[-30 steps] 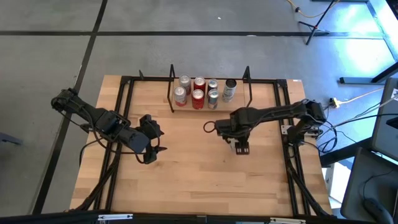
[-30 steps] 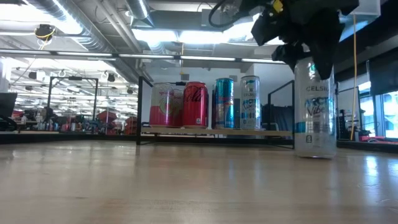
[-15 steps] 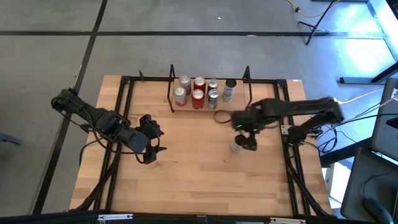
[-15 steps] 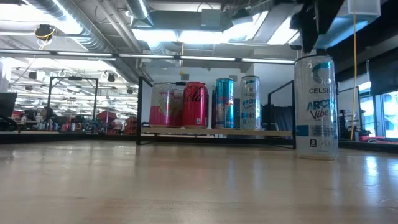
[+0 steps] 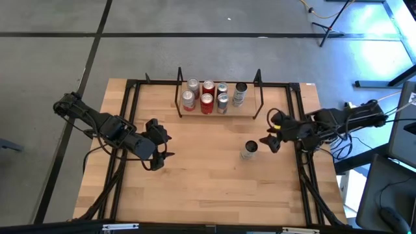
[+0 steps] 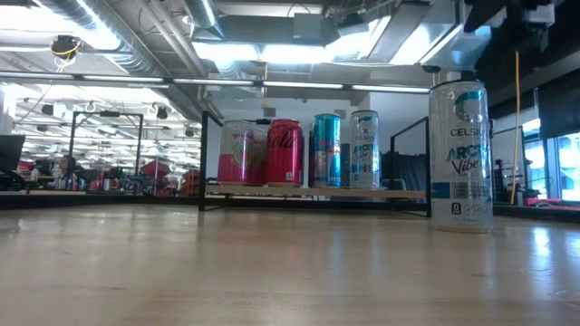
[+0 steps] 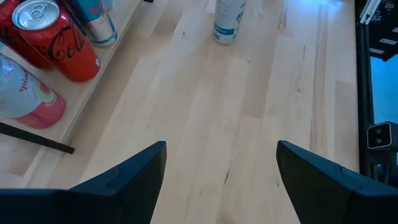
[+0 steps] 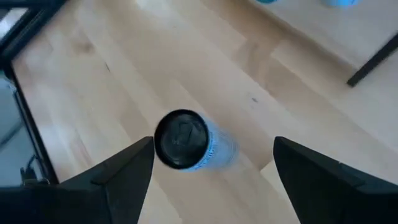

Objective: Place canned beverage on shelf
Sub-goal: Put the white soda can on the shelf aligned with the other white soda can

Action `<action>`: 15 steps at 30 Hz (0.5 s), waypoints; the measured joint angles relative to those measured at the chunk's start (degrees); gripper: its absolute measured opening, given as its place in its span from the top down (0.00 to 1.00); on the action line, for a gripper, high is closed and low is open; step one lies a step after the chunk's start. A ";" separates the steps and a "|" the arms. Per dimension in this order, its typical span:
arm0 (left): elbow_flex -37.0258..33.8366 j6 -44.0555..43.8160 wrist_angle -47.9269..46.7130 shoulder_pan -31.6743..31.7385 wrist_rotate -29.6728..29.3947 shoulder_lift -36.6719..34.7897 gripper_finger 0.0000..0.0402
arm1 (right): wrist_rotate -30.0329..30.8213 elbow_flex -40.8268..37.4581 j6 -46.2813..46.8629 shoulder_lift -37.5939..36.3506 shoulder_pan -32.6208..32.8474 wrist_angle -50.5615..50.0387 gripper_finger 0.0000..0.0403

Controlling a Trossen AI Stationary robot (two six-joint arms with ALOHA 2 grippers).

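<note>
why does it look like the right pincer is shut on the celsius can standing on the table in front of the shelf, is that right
Not quite. The Celsius can does stand on the table in front of the shelf, but the right pincer is open and apart from it, off to its side, as the high view shows.

The wooden surface [image 5: 195, 175] fills the middle of the high view, pale planks running across it. Black rails [image 5: 156, 82] frame it along the top edge and down both sides. Around it lies a grey concrete floor [image 5: 52, 58], crossed in the upper part of the frame by a dark stripe [image 5: 195, 34]. Tripod legs [image 5: 331, 26] stand in the upper right corner, and a pale cable [image 5: 380, 99] trails in from the right edge. In the low view, bright ceiling lights [image 6: 245, 50] and silver ducts [image 6: 118, 45] run across the top, and a yellow cable [image 6: 517, 118] hangs at the right beside a window [image 6: 566, 167].
</note>
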 joint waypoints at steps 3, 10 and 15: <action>0.00 -0.02 0.00 -0.02 -1.53 0.00 0.28 | -1.45 -4.50 0.48 -0.45 0.55 3.26 0.22; 0.00 -0.20 0.02 -0.02 -2.28 0.00 0.28 | 2.55 -14.20 -6.85 0.28 7.67 19.90 0.22; 0.00 -0.05 0.05 0.19 -3.36 0.00 0.28 | 7.65 -15.51 -9.54 1.03 7.80 22.33 0.22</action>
